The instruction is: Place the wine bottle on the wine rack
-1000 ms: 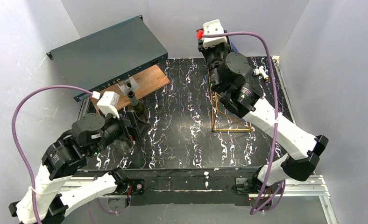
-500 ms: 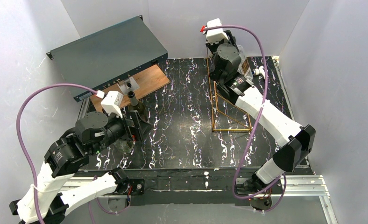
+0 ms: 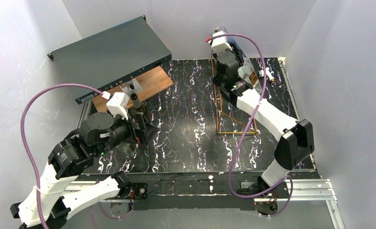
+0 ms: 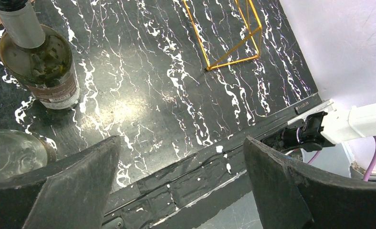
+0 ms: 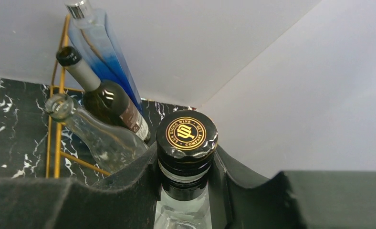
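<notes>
Wine rack [image 3: 231, 121] stands at far right of tabletop [image 3: 186, 143] and carries three slanted bottles: blue bottle [image 5: 100, 52], dark bottle [image 5: 109, 102], clear bottle [image 5: 90, 136]. Green bottle [image 4: 45, 67] stands upright at left, just ahead of left end effector [image 4: 181, 143], whose jaws are wide apart and empty. Right end effector [image 5: 185, 181] is clamped on neck of wine bottle [image 5: 187, 136], just under its black gold-printed cap. Held bottle sits just right of racked bottles, near back wall
</notes>
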You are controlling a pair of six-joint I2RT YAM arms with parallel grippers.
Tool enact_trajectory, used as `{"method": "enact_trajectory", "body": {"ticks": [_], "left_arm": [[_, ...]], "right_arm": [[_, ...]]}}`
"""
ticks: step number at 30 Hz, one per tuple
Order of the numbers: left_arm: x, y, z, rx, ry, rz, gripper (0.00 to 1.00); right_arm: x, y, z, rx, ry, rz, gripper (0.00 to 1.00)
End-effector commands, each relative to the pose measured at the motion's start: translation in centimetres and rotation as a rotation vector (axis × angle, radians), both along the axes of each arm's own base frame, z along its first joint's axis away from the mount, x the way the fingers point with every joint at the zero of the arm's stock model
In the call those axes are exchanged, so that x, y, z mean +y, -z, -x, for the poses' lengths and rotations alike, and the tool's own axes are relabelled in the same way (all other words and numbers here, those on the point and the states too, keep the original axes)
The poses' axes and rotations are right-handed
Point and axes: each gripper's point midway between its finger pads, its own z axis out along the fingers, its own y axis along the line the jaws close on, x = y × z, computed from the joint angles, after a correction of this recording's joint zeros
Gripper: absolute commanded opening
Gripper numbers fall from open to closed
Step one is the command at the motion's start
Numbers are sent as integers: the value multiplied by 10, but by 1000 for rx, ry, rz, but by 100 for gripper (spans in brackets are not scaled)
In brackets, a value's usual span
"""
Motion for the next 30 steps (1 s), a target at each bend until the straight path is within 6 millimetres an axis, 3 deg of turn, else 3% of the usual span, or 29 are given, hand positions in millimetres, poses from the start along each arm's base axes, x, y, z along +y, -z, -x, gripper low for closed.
{"method": "enact_trajectory", "body": {"ticks": [1,13,21,30], "left_arm": [[-2,-5,-3,-19,4,3,99],[-1,-3,-1,-13,9,3,99],[-1,-2,0,-7,10,5,99],[-2,-1,0,-1,11,5,99]], "right_arm": [[-20,-33,1,-136,25,-96,1],[-45,15,-35,-78,-31,-163,1],[-57,30,-50,-61,-47,-164,1],[-56,46,-58,-40,-113,-171,1]]}}
